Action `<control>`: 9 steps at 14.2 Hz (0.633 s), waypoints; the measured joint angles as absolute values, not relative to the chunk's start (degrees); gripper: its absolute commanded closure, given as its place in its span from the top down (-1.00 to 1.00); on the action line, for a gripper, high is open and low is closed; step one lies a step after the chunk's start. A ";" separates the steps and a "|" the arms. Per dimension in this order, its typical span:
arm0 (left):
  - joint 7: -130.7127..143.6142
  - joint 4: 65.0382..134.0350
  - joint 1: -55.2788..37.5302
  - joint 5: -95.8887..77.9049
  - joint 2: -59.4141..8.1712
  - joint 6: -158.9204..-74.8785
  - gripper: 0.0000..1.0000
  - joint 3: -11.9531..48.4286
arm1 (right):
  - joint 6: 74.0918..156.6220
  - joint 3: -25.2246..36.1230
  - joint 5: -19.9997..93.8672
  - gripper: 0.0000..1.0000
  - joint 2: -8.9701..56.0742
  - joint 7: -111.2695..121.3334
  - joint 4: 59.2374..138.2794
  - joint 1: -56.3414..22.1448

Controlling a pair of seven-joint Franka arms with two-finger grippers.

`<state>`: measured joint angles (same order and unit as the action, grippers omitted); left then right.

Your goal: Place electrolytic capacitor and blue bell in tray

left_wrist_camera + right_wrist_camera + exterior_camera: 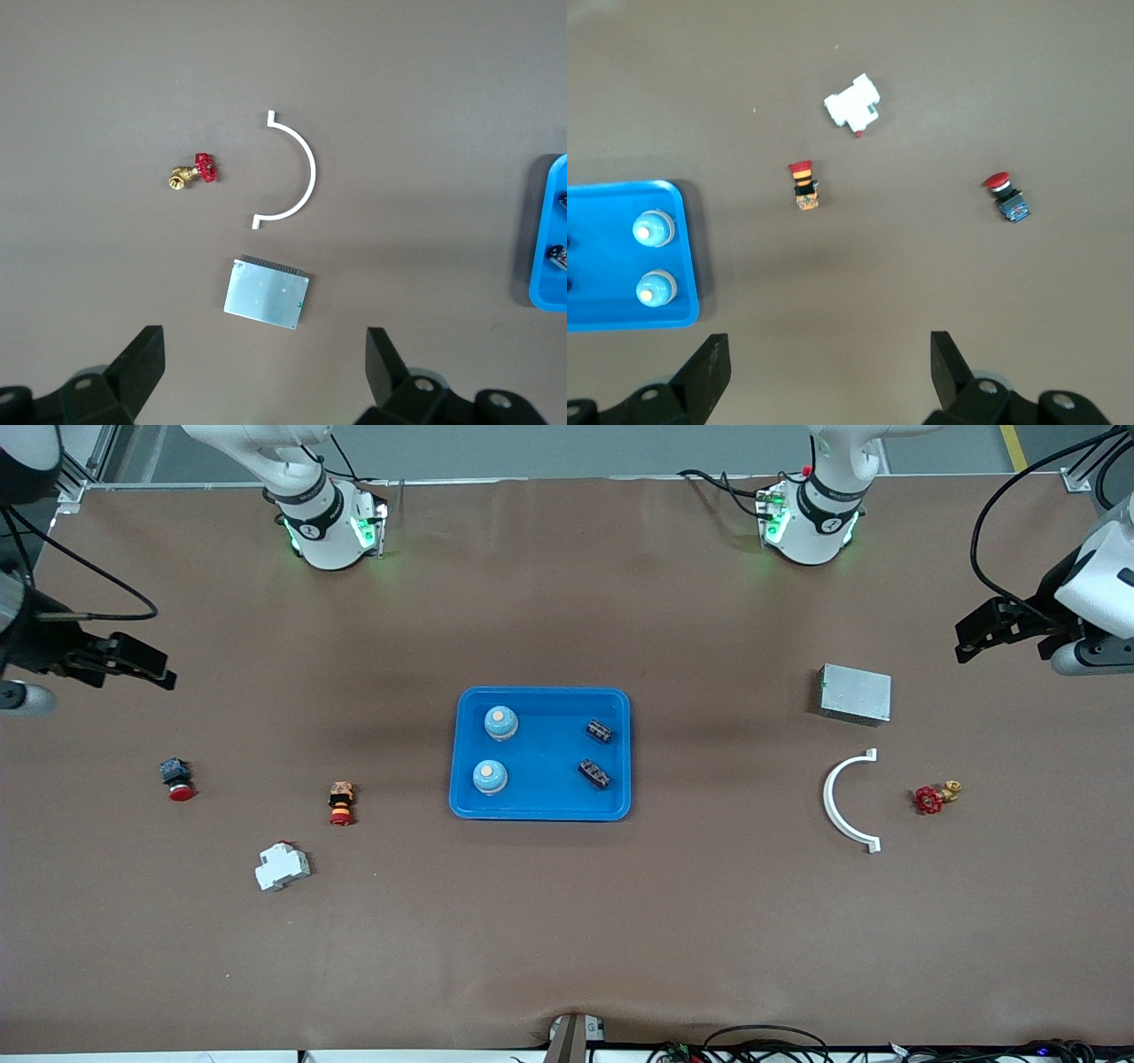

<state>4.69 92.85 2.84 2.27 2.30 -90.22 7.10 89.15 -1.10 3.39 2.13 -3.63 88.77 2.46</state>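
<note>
Right gripper (164,676) up over desk (567,921) at right arm's end, fingers open, empty. Tray (540,812) mid-desk: two blue bells (500,724), two capacitors (599,732) inside. Left gripper (966,646) over left arm's end, fingers open, empty.

Front view: high above the desk (567,921), looking down toward both arm bases along the top edge, whole surface covered. Left wrist view: straight down from well above, over the grey metal box (267,293), white arc (301,168) and a sliver of the tray (542,266). Right wrist view: likewise downward, over the tray's other end. Shared between wrist views: only the tray, also central in front view.
</note>
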 measured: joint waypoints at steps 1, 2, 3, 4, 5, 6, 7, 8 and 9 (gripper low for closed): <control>4.69 92.81 2.84 2.27 2.30 -90.21 1.00 7.11 | 89.20 -1.11 3.39 1.00 2.14 -3.63 88.26 2.60; 4.69 92.80 2.84 2.27 2.30 -90.21 1.00 7.11 | 89.29 -1.18 3.39 1.00 2.16 -3.63 87.91 2.60; 4.69 92.80 2.83 2.27 2.30 -90.18 1.00 7.12 | 89.43 -1.34 3.39 1.00 2.19 -3.63 87.51 2.60; 4.69 92.80 2.82 2.27 2.30 -90.09 1.00 7.15 | 89.50 -1.49 3.39 1.00 2.19 -3.63 87.13 2.60; 4.69 92.80 2.79 2.27 2.30 -89.85 1.00 7.18 | 89.50 -1.59 3.39 1.00 2.19 -3.63 86.80 2.60; 4.69 92.80 2.75 2.27 2.30 -89.50 1.00 7.29 | 89.50 -1.63 3.39 1.00 2.19 -3.63 86.62 2.60; 4.69 92.80 2.72 2.26 2.30 -89.08 1.00 7.55 | 89.50 -1.64 3.38 1.00 2.20 -3.63 86.58 2.60; 4.69 92.78 2.69 2.26 2.30 -88.63 1.00 7.88 | 89.48 -1.65 3.37 1.00 2.24 -3.63 86.58 2.60; 4.69 92.75 2.64 2.26 2.30 -88.38 1.00 8.10 | 89.44 -1.64 3.37 1.00 2.30 -3.63 86.58 2.60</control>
<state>4.69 92.75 2.64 2.26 2.30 -88.38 8.10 89.44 -1.64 3.37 2.30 -3.63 86.58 2.60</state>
